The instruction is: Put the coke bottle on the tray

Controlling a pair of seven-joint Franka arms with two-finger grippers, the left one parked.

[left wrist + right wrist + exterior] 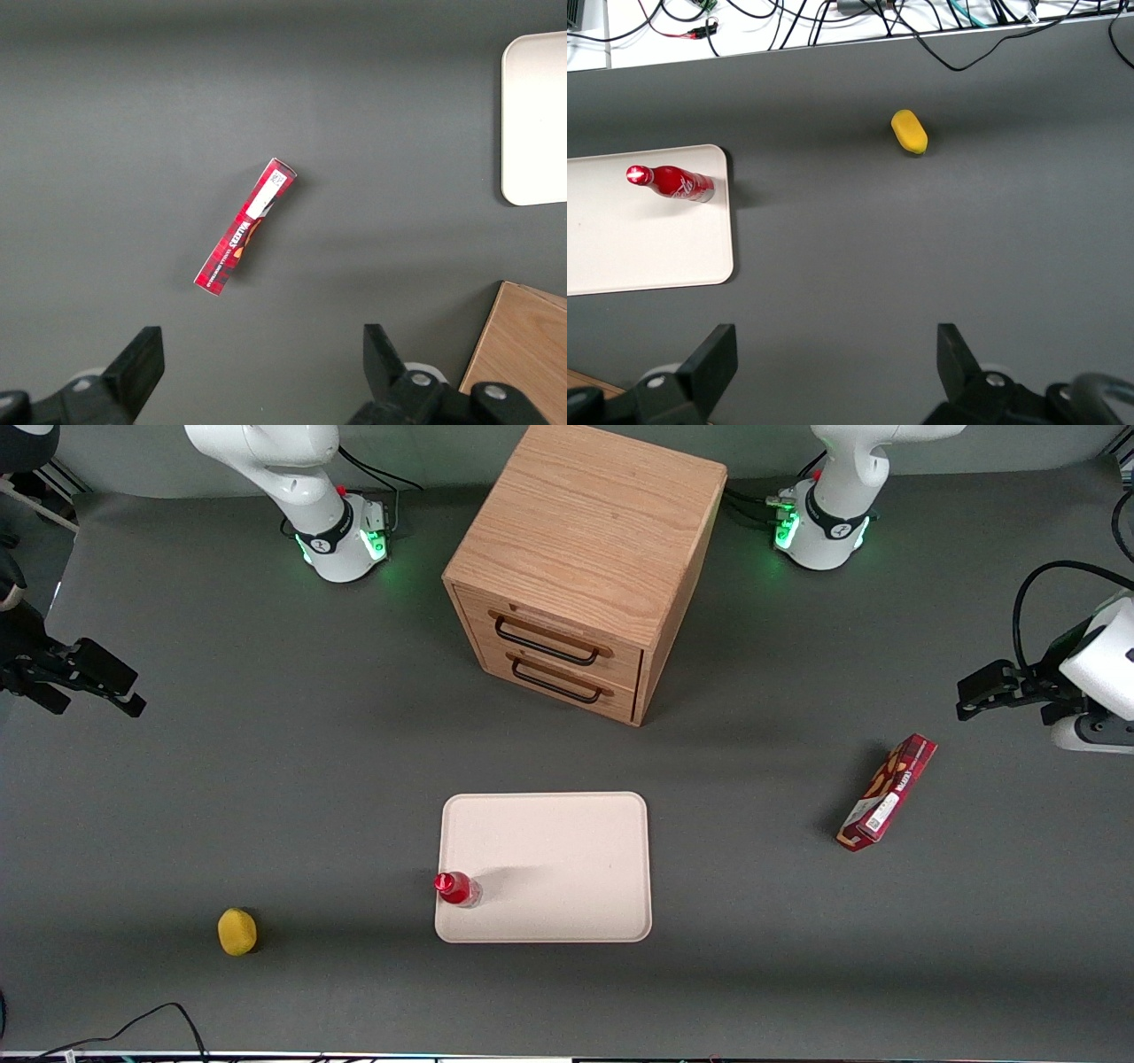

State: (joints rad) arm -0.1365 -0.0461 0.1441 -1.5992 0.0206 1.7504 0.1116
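The coke bottle (pixel 456 888) (pixel 673 183), small and red with a red cap, stands upright on the pale tray (pixel 567 868) (pixel 638 248). It is just inside the tray's corner that is nearest the front camera and toward the working arm's end. My right gripper (pixel 124 691) (pixel 833 341) hangs well away from it, above bare table at the working arm's end. Its fingers are wide open with nothing between them. One edge of the tray (pixel 540 115) also shows in the left wrist view.
A wooden two-drawer cabinet (pixel 576 576) (pixel 523 354) stands farther from the front camera than the tray. A yellow lemon-like object (pixel 236 931) (pixel 909 131) lies near the front edge. A long red snack box (pixel 888 791) (pixel 245 226) lies toward the parked arm's end. Cables (pixel 833 22) run along the table's edge.
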